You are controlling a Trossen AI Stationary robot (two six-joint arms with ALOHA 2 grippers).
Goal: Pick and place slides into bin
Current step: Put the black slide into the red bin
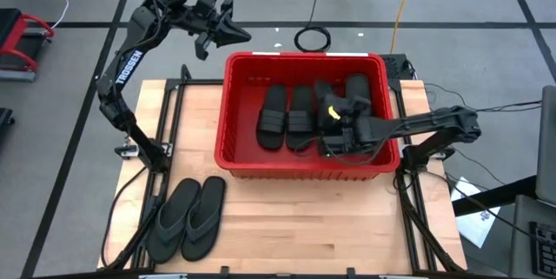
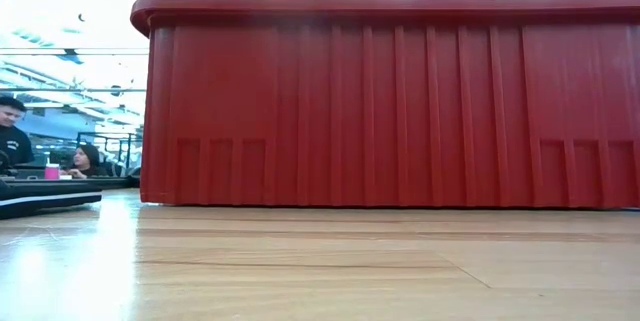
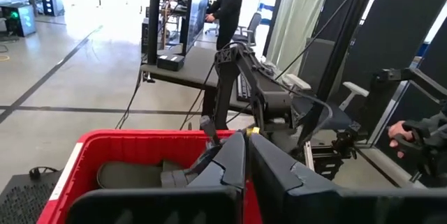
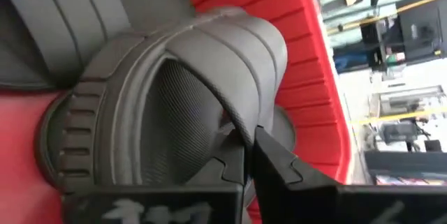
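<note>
The red bin (image 1: 304,56) stands at the table's middle, toward the far edge, with several black ribbed-strap slides (image 1: 287,116) lying flat on its floor. My right gripper (image 1: 334,138) reaches into the bin's near right part from the right and is shut on a slide (image 4: 140,105) there. Two greyer thong slides (image 1: 187,216) lie side by side on the table's near left. My left gripper (image 1: 228,32) is shut and empty, raised beyond the bin's far left corner; its shut fingers also show in the left wrist view (image 3: 246,165). My right gripper pinches the edge of the slide's wide ribbed strap (image 4: 230,123) between its two fingertips. The fingers come slanting down from the table's right side. The slide stays inside the bin, beside its red wall; whether its sole is lifted off the floor I cannot tell.
The bin's tall ribbed wall (image 2: 400,111) fills the low view. Bare wooden table (image 1: 330,227) lies in front of the bin. People sit and stand in the room beyond the table (image 3: 227,8).
</note>
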